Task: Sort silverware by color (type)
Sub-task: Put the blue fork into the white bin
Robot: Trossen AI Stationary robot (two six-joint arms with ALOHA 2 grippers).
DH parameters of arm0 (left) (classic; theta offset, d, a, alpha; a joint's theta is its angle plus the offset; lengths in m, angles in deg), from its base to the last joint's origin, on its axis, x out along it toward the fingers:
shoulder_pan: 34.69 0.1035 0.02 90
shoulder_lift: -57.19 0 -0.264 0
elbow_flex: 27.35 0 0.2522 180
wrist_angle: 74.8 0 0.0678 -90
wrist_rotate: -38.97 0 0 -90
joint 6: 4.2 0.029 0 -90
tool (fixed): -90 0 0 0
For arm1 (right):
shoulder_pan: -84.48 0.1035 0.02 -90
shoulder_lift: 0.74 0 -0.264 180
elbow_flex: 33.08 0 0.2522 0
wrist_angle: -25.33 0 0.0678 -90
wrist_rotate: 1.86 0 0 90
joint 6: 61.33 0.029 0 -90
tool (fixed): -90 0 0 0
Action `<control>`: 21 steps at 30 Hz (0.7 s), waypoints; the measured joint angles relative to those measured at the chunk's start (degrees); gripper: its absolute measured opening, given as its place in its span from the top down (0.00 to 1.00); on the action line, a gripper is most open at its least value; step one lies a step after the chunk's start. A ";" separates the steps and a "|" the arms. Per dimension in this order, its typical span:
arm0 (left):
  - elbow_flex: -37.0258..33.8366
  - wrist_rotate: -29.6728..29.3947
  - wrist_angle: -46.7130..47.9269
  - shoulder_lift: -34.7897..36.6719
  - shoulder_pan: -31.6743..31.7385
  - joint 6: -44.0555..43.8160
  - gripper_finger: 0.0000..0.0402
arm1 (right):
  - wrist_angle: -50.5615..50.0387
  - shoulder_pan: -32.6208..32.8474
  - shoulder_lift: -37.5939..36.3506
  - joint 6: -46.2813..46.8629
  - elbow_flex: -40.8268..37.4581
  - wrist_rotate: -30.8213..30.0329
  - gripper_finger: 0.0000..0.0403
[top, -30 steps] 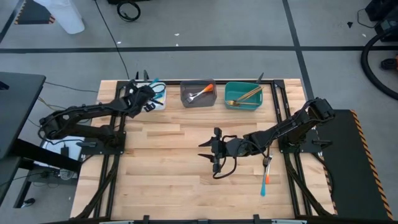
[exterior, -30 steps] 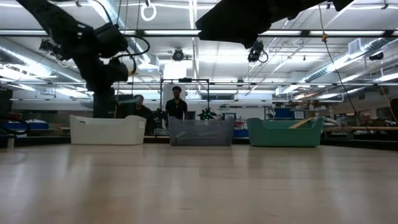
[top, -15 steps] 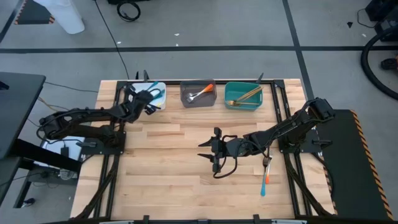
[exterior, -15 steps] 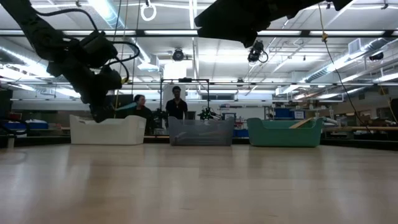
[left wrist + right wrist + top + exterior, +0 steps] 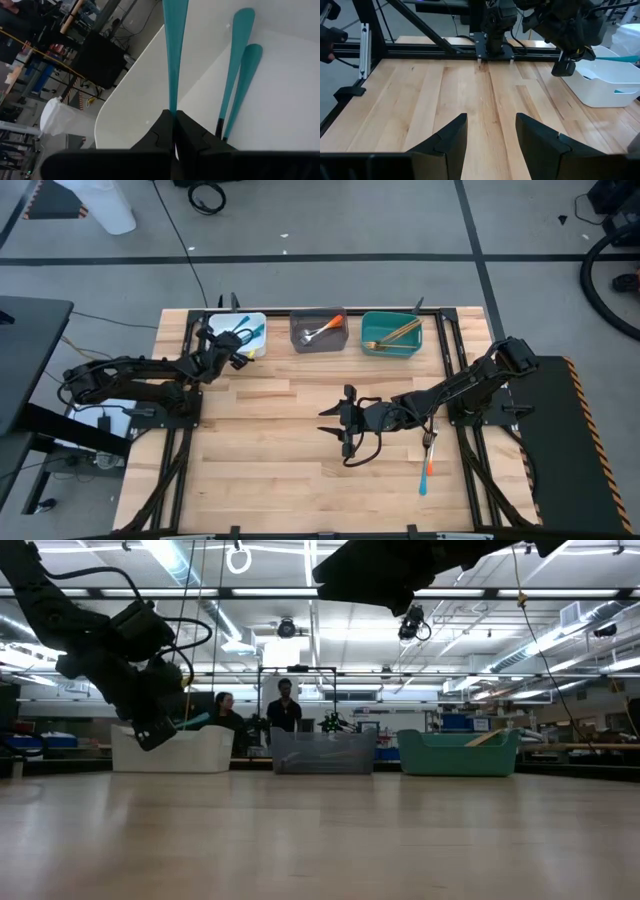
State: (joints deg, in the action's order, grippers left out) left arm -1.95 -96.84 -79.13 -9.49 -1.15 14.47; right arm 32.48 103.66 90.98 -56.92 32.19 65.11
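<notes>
My left gripper point(image 5: 232, 352) hangs at the near rim of the white bin point(image 5: 256, 321), at the table's far left. Its fingers point(image 5: 187, 134) are pinched tight on the handle of a blue utensil point(image 5: 173, 47), which slants from my tips over the rim into the bin. Two more blue handles point(image 5: 240, 80) lie side by side on the bin floor just beside it, close to the curved wall. From the low view my wrist is tilted down in front of the bin wall point(image 5: 215, 752), clear of the tabletop.

My right gripper point(image 5: 342, 420) waits well above the middle of the table point(image 5: 270, 450), fingers point(image 5: 445, 139) part open and holding nothing. Bare wood runs ahead of it all the way to the black frame rail at the left edge, so there is open room on every side.

The grey bin point(image 5: 318, 332) sits beside the white one, with an orange-handled fork point(image 5: 323, 328) inside. The teal bin point(image 5: 391, 333) next along holds gold pieces point(image 5: 394, 333). The three bins stand in a row against the far edge with small gaps between them.

One orange-and-blue pair point(image 5: 429, 462) lies loose on the wood near the right frame rail, just on the near side of my right forearm and well apart from the bins.
</notes>
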 joint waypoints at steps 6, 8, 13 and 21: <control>0.00 1.36 0.10 0.00 0.00 0.00 0.97 | 0.00 0.00 0.00 -0.04 0.00 0.02 0.56; 0.00 2.62 0.19 0.00 0.00 0.31 0.97 | 0.00 0.00 0.00 -0.04 0.00 0.02 0.56; 0.00 4.14 0.48 0.00 0.00 1.03 0.97 | 0.00 0.00 0.00 -0.07 0.00 0.04 0.56; 0.00 5.18 0.72 0.00 0.00 1.21 0.93 | 0.00 0.00 0.00 -0.07 0.00 0.07 0.56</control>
State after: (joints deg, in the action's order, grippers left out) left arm -1.95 -91.66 -78.41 -9.49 -1.15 15.69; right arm 32.48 103.66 90.98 -56.99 32.19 65.17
